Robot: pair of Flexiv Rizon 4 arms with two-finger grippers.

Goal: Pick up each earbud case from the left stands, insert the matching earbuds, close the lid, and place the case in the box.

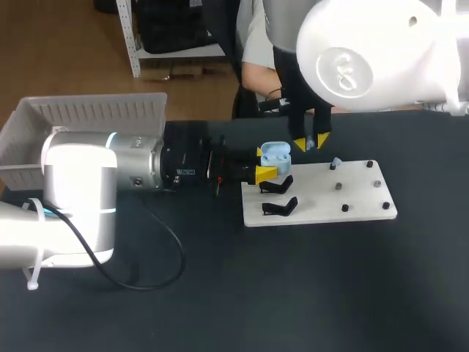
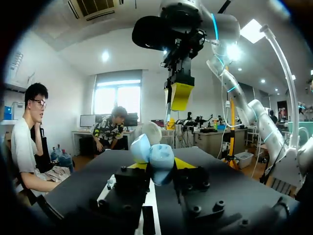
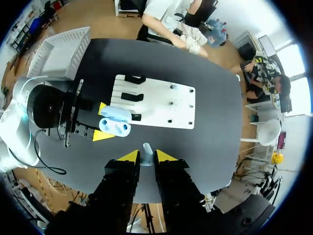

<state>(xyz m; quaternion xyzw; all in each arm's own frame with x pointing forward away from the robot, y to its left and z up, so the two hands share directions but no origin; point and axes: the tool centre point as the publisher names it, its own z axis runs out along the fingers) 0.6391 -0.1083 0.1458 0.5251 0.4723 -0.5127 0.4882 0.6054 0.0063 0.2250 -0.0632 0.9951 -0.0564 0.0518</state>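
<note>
Left gripper [image 1: 264, 163] grips the open earbud case [image 1: 275, 152] by its two sides, raised over the far-left corner of the white board [image 1: 359, 209], wells facing up. Right gripper [image 3: 147, 157] is narrow, pinching a pale-blue earbud [image 3: 146, 151], above and to the right of the case.

Step, as I judge it: seat this bud. Line the stem up over the matching well, descend straight, and release only once it is seated. Left keeps the case level.

Writing: none legible on case or board.

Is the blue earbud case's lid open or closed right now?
Open: the earbud case in the left gripper shows its lid flipped back and both wells exposed.
</note>
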